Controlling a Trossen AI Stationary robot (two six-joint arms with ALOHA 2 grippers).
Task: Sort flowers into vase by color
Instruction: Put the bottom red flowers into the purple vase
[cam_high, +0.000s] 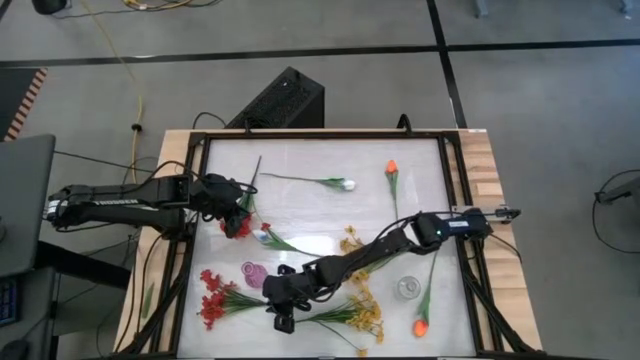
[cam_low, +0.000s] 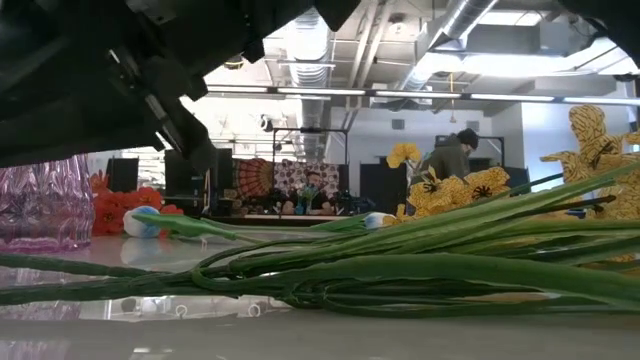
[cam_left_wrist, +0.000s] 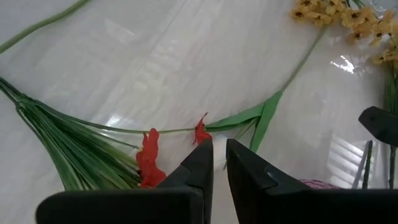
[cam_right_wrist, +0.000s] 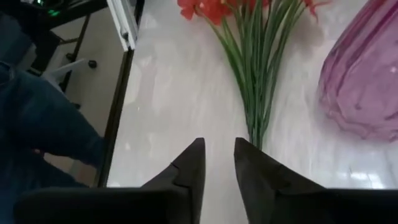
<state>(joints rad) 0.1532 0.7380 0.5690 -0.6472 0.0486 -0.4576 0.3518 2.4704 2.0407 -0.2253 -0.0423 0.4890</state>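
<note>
My right gripper (cam_high: 283, 316) (cam_right_wrist: 219, 142) reaches to the near left of the table and stands open just above its top, with nothing between the fingers. Beside one fingertip lie the green stem ends (cam_right_wrist: 255, 134) of a red flower bunch (cam_high: 213, 298) that rests flat on the table. A purple glass vase (cam_high: 254, 272) (cam_right_wrist: 364, 81) stands next to the bunch. My left gripper (cam_high: 238, 212) (cam_left_wrist: 219, 143) hangs shut above another red flower (cam_left_wrist: 149, 163) that lies on the table. Yellow sprays (cam_high: 362, 312), orange tulips (cam_high: 420, 325) and a white bud (cam_high: 345, 184) lie scattered.
A small clear glass (cam_high: 407, 288) stands near the right arm. A second orange tulip (cam_high: 391, 170) lies at the far right and more yellow blooms (cam_high: 352, 241) in the middle. A person's leg (cam_right_wrist: 37, 130) shows beyond the table's frame (cam_right_wrist: 124, 28).
</note>
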